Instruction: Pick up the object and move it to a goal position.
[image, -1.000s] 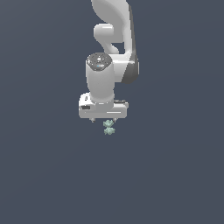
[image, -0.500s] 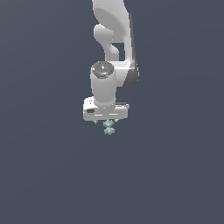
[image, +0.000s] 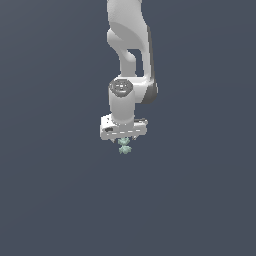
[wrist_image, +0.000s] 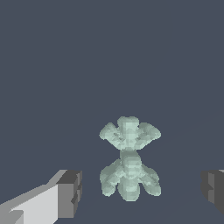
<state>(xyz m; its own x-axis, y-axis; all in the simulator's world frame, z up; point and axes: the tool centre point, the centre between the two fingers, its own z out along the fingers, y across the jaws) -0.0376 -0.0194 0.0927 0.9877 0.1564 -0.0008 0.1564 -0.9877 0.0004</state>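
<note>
Your gripper (wrist_image: 140, 192) is spread wide, its dark fingertips (wrist_image: 70, 193) apart from the object (wrist_image: 129, 164), a pale mint-green lobed lump lying between them, just beneath the white arm (image: 131, 55)

A plain, dark slate-blue surface (image: 55, 200) fills the exterior view from edge to edge, without any marking, seam or edge. The wrist view shows the same flat blue-grey ground (wrist_image: 65, 57), crossed only by a faint lighter diagonal streak at centre right of the frame.
</note>
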